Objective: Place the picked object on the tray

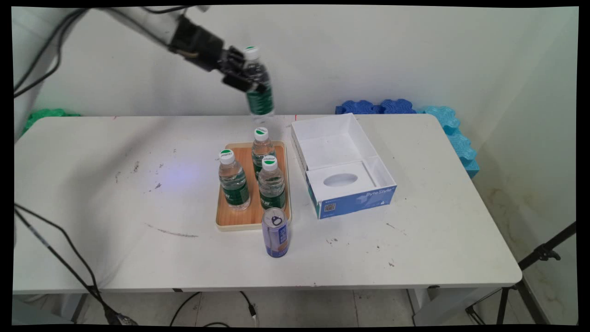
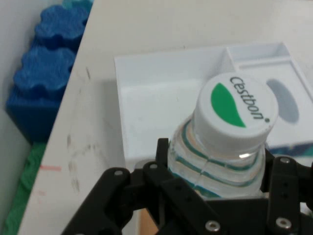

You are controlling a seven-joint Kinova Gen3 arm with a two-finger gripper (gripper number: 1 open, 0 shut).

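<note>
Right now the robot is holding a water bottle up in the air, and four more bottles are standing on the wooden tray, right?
Not quite. The gripper does hold a water bottle up in the air, but the main view shows only three bottles standing on the wooden tray, not four.

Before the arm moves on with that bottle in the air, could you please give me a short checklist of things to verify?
1. Black gripper shut on the clear green-labelled water bottle: ok.
2. Held bottle's white cap on: ok.
3. Held bottle clear of the table: ok.
4. Three bottles upright on the wooden tray: ok.
5. Open white-and-blue cardboard box empty in its large compartment: ok.
6. Blue can upright, off the tray: ok.
</note>
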